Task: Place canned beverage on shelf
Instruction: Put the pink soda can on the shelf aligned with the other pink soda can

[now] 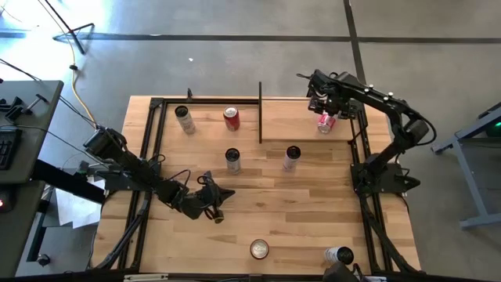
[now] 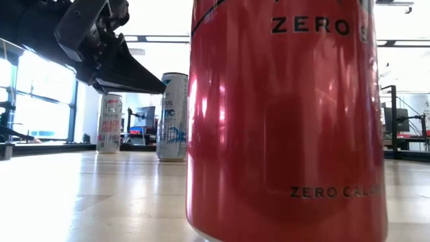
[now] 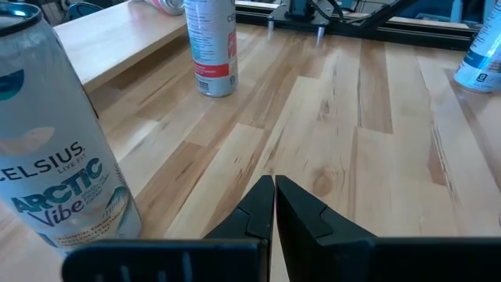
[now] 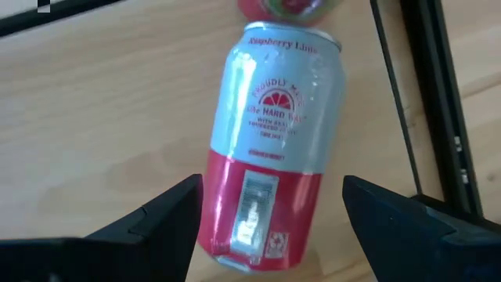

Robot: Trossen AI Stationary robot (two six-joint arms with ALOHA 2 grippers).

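Over on the shelf [image 1: 301, 117], the pink-and-pale-blue can [image 4: 270, 160] reads "Raspberry Lime" and "the HARD", and the right claw [image 4: 270, 223] hangs over it with its fingers spread wide to either side, not touching. The left claw [image 3: 274, 207] sits pressed together low over the table [image 1: 313, 219], beside a "CELSIUS ARCTIC Vibe" can [image 3: 55, 149]. A red can [image 2: 285, 114] reads "ZERO".

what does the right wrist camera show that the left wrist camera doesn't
Only the right wrist view shows a pink and blue can between the open right gripper fingers, on the pale shelf beside its black bar. Only the left wrist view shows the shut left gripper, a Celsius can and a red-labelled can on the planked table. Both show that shelf.
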